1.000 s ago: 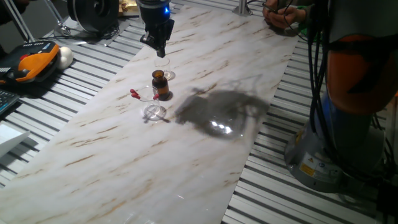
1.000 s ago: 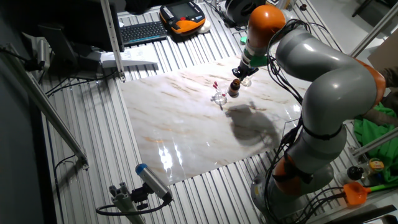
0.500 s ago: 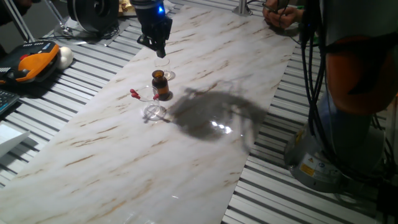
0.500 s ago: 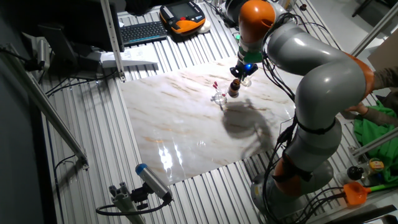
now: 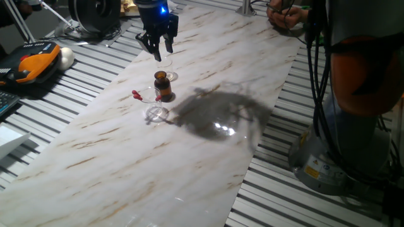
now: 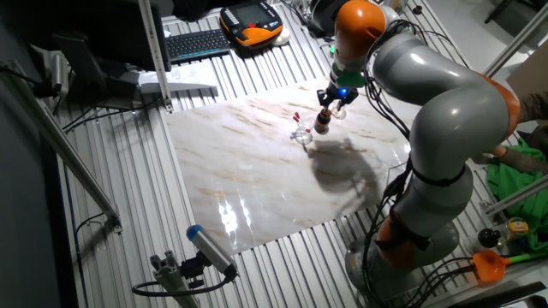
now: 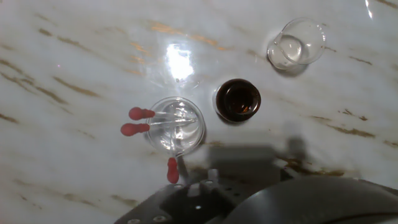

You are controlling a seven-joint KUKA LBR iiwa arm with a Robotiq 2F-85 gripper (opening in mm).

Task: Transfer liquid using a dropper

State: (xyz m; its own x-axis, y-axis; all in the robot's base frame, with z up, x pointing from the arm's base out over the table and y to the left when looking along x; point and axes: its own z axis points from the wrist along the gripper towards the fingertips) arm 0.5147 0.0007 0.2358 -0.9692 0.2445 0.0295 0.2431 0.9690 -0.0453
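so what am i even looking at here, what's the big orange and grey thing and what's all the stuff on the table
The big orange and grey thing is a robot arm. Its end effector, two fingers, hangs open and empty above the marble tabletop. Two pictures come from fixed cameras on different sides of the table; the third looks straight down from a camera on the hand. In that view you see an open amber bottle, a small clear beaker, and a glass beaker with two red-bulbed droppers standing in it. A third dropper stands in the same beaker, leaning on its rim.
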